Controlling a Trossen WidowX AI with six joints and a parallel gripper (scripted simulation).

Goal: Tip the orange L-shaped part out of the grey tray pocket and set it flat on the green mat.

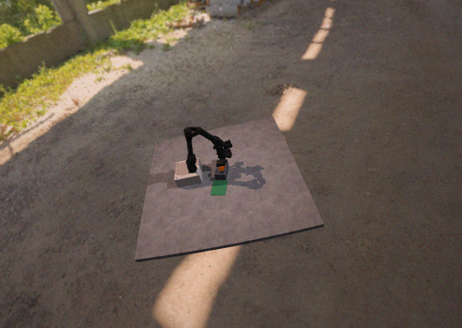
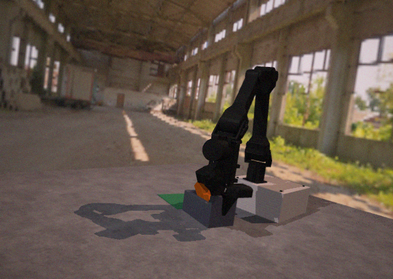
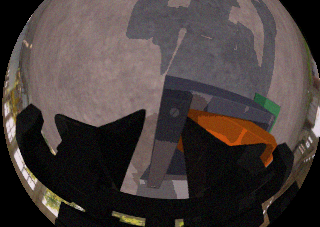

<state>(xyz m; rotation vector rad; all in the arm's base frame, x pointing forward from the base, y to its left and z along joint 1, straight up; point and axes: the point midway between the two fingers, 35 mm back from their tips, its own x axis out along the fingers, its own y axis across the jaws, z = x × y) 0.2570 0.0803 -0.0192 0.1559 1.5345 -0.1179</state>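
My gripper [image 1: 221, 162] [image 2: 218, 203] [image 3: 164, 117] is down at the tray [image 1: 221, 176] [image 2: 202, 208] [image 3: 172, 101], fingers moderately apart, nothing pinched. One finger is outside the tray's end wall; the other reaches into the pocket, at the low end of the orange part [image 1: 221, 168] [image 2: 202, 192] [image 3: 225, 128]. Contact there: cannot tell. The part is tilted, its far end above the rim beside my inner finger. The green mat [image 1: 219, 188] [image 2: 172, 200] [image 3: 267, 106] lies beyond that raised end, at the tray's opposite side from my outer finger.
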